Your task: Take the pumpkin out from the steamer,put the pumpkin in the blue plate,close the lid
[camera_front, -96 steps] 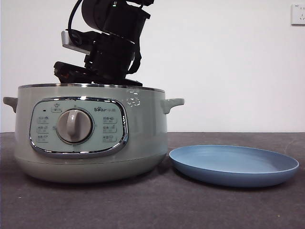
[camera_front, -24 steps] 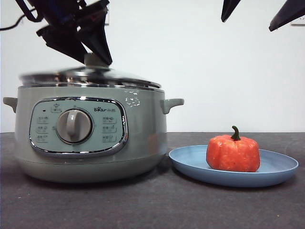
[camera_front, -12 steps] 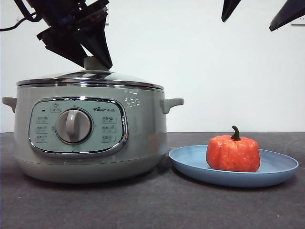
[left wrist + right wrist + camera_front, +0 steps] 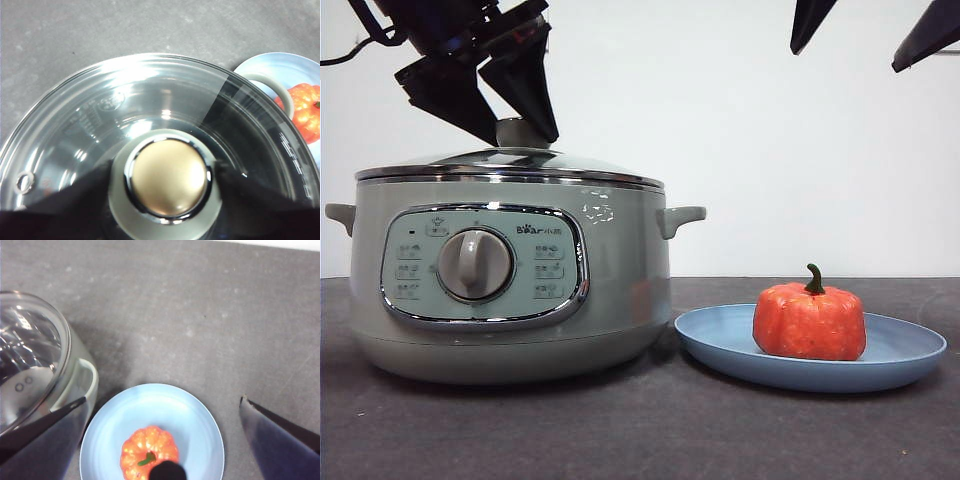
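The left end effector (image 4: 517,128) straddled the round knob of the domed glass lid (image 4: 95,130), jaws seemingly just apart; lifting away crookedly could drag the chrome-rimmed lid off the smooth sage steamer (image 4: 620,290). The ribbed orange pumpkin (image 4: 809,322) sat in the matte blue plate (image 4: 910,350); the right end effector (image 4: 865,30) hung spread above.
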`<action>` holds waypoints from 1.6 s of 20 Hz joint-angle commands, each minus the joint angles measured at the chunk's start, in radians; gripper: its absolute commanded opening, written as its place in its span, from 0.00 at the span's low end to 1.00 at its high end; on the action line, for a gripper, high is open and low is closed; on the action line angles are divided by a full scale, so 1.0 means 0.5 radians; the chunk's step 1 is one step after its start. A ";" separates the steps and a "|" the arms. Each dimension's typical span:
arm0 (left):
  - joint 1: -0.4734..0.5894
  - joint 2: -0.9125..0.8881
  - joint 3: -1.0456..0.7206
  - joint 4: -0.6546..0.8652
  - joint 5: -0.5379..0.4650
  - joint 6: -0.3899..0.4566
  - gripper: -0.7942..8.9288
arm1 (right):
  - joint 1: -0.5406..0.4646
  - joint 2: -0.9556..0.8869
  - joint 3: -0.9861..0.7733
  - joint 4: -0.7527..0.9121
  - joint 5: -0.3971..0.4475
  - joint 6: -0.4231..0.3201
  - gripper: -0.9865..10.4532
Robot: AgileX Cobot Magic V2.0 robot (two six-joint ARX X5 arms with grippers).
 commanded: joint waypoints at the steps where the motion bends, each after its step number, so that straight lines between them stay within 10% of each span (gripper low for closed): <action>1: 0.008 -0.008 -0.019 -0.005 0.008 -0.077 0.50 | 0.002 0.002 -0.014 -0.001 -0.007 0.005 0.52; 5: 0.006 -0.163 -0.019 -0.198 0.011 -0.088 0.49 | 0.005 -0.029 -0.014 -0.055 -0.163 0.005 0.52; 9: 0.005 -0.397 -0.019 -0.471 0.011 -0.072 0.05 | 0.005 -0.106 -0.014 -0.132 -0.266 -0.090 0.18; 22: 0.005 -1.923 -0.916 -0.117 -0.253 -0.072 0.07 | 0.006 -1.218 -0.900 0.480 -0.255 -0.082 0.08; 32: 0.005 -2.003 -0.949 -0.319 -0.244 -0.225 0.08 | 0.005 -1.283 -0.898 0.459 -0.032 -0.079 0.09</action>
